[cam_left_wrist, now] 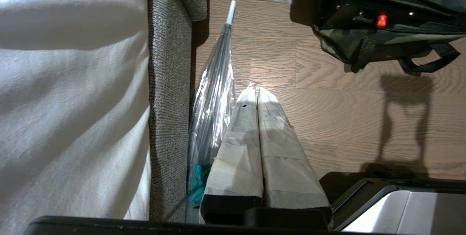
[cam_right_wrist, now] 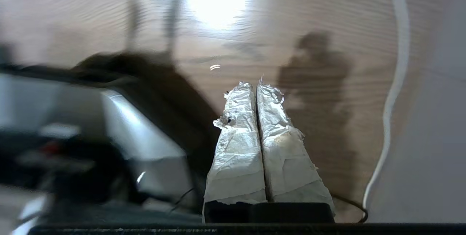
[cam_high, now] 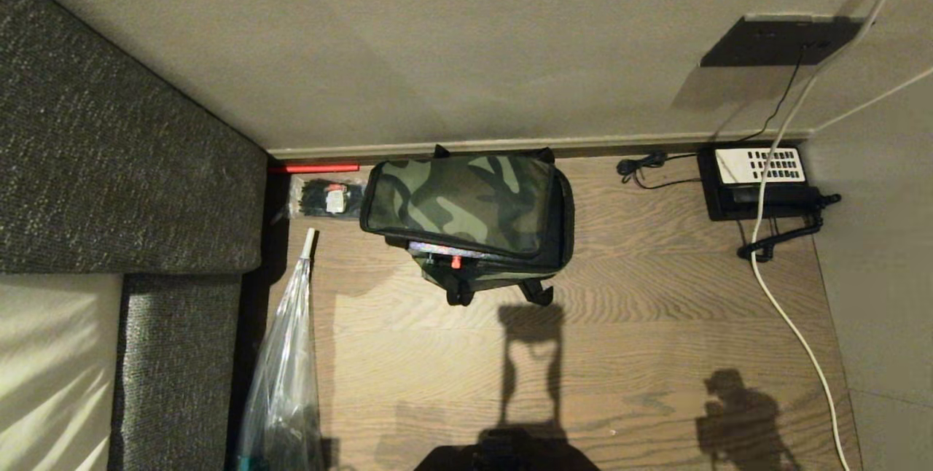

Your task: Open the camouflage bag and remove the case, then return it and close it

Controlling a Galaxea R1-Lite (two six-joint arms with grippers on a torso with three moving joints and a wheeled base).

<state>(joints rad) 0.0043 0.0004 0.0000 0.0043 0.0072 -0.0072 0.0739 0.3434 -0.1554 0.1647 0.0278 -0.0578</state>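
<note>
- The camouflage bag (cam_high: 466,208) stands on the wooden floor (cam_high: 619,354) against the skirting, between a packet of black cable ties (cam_high: 326,197) and a black telephone (cam_high: 758,181). Its lid flap lies over the top but is not fully seated.
- The case (cam_left_wrist: 367,13) shows as a black edge with a small red latch (cam_left_wrist: 381,20) in the gap under the flap, inside the bag.
- Handling, judged: bag fabric is soft and will sag or slide if pulled one-sided; the flap's front edge is the likely hold. The case looks rigid, moderately heavy and close-fitting; its handle is not visible.
- Left gripper (cam_left_wrist: 255,93): taped fingers pressed together, empty, well above the floor, beside a clear plastic bag (cam_left_wrist: 213,96); the bag lies well ahead and to one side.
- Right gripper (cam_right_wrist: 255,87): fingers together, empty, over bare floor near a white cable (cam_right_wrist: 395,82); neither bag nor case appears in its view.
</note>
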